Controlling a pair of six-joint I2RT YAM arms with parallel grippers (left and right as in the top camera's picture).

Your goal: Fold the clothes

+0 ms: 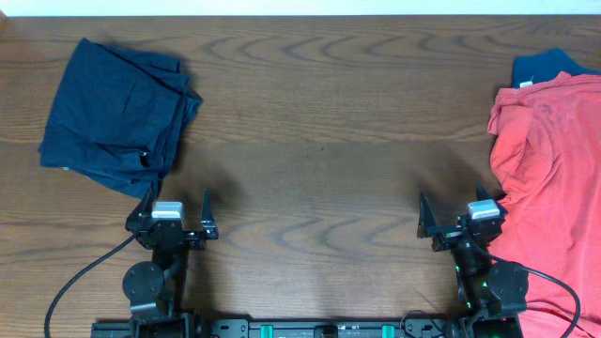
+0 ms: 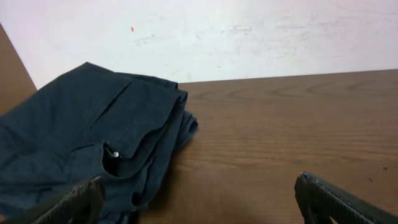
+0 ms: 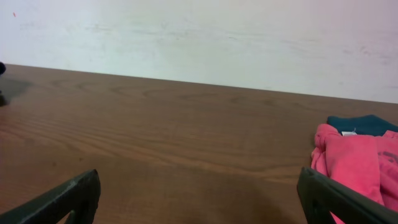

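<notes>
Left end effector [image 1: 178, 202] and right end effector [image 1: 453, 202] low in frame, both spread, empty. Navy garment [image 1: 117, 113] lies folded upper left on surface [image 1: 319, 141]; coral shirt [image 1: 545, 160] heaped at right edge. Cloth soft, light, limp: probably pinch a hem corner.

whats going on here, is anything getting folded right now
Nothing is being handled at this moment. Both arms sit at the near edge of the table, and the left gripper and the right gripper are both open and empty. A dark blue garment lies in a folded bundle at the far left, just beyond the left gripper. A red shirt lies rumpled along the right edge, with another dark blue cloth peeking out at its far end.
</notes>
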